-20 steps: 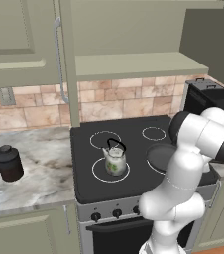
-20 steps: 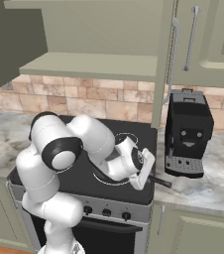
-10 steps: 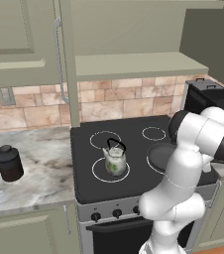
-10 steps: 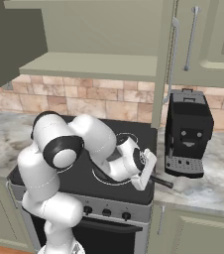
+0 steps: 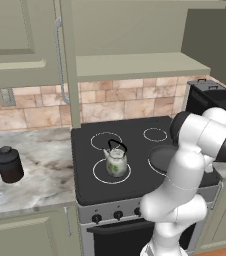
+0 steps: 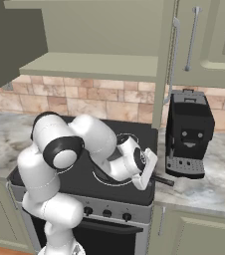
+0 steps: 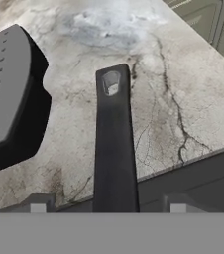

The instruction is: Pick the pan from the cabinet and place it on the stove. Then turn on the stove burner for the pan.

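The dark pan [image 5: 161, 157] lies flat on the front right of the black stove [image 5: 87, 189], over the big ring there, partly hidden by my arm. In the right base view the pan [image 6: 102, 177] shows under my wrist, and its handle [image 6: 163, 181] sticks out over the counter. My gripper [image 6: 145, 173] is at that handle. In the hand view the handle [image 7: 114, 144] runs up between my fingertips [image 7: 40, 204], with a gap on each side: my gripper [image 7: 109, 206] is open. The sage-green cabinet [image 5: 15, 40] hangs above, with both doors [image 6: 165, 60] swung out.
A white and green kettle [image 5: 116, 161] stands on the front left ring. A black coffee machine [image 6: 189, 134] sits on the marble counter right of the stove, its base [image 7: 7, 104] close to the handle. A black canister [image 5: 9, 164] is at the far left. Knobs [image 6: 107, 213] line the stove front.
The jaws have spread apart and let go of the pan handle. The arm and the pan have hardly moved.
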Robot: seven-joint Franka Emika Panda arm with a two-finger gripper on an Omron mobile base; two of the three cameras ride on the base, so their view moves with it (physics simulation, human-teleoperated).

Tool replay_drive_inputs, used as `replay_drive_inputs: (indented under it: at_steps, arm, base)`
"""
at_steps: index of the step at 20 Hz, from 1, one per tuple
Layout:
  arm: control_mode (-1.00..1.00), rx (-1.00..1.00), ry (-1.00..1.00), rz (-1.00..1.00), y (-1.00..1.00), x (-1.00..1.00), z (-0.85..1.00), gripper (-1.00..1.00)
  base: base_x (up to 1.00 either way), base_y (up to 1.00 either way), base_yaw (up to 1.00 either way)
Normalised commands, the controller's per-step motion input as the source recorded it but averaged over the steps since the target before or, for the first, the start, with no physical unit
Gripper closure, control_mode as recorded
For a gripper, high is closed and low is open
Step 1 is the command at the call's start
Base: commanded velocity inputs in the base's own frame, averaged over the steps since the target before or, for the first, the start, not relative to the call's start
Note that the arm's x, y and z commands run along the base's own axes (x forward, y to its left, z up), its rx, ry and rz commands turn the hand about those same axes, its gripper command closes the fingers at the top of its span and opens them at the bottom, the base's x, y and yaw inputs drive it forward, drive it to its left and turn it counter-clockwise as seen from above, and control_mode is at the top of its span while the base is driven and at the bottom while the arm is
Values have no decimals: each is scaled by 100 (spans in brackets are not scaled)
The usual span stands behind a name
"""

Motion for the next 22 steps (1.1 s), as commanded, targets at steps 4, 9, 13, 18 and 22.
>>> replay_drive_inputs:
  at_steps: [4,9,13,18,22]
  arm:
    - [-100,0,-4,0,1,-3,15,-100]
    - [-100,0,-4,0,5,-20,25,-100]
    - [-100,0,-4,0,6,-29,38,-100]
    - [-100,-3,-5,0,11,-17,51,-100]
    - [-100,-4,-2,0,15,-3,48,-100]
  base:
    - [0,0,0]
    - [0,0,0]
    - [0,0,0]
    - [0,0,0]
    - [0,0,0]
